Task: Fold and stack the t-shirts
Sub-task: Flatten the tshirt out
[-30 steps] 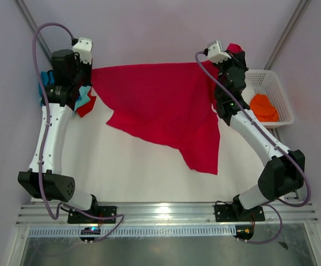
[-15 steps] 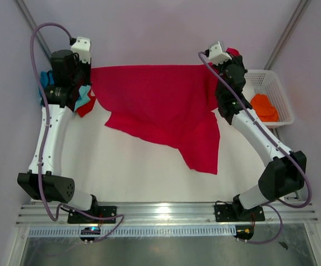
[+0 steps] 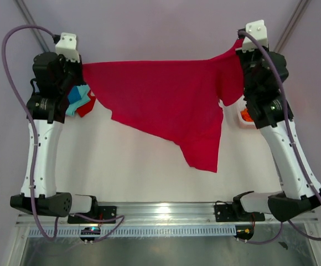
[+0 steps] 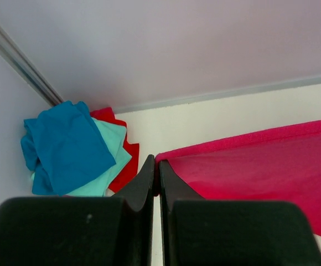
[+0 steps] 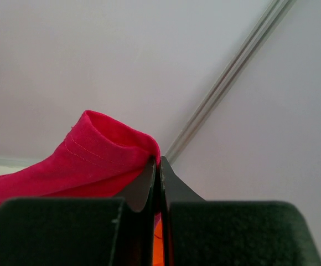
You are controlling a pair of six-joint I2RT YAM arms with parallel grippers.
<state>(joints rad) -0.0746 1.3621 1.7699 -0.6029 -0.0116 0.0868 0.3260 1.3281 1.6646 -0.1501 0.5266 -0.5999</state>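
Crimson t-shirt [image 3: 166, 105]: is being held spread above the table [image 3: 127, 172], its lowest tip being let hang toward the near side, right of centre. Farther back, the top edge is being stretched between both arms. The left corner is being pinched by the left gripper [image 4: 156, 164], jaws closed on the cloth. A hemmed fold is being clamped by the right gripper [image 5: 156, 162], likewise closed. Far-left corner: a blue tee [image 4: 63, 144], teal tee [image 4: 115, 149] and red tee [image 4: 129, 163] are being left piled together.
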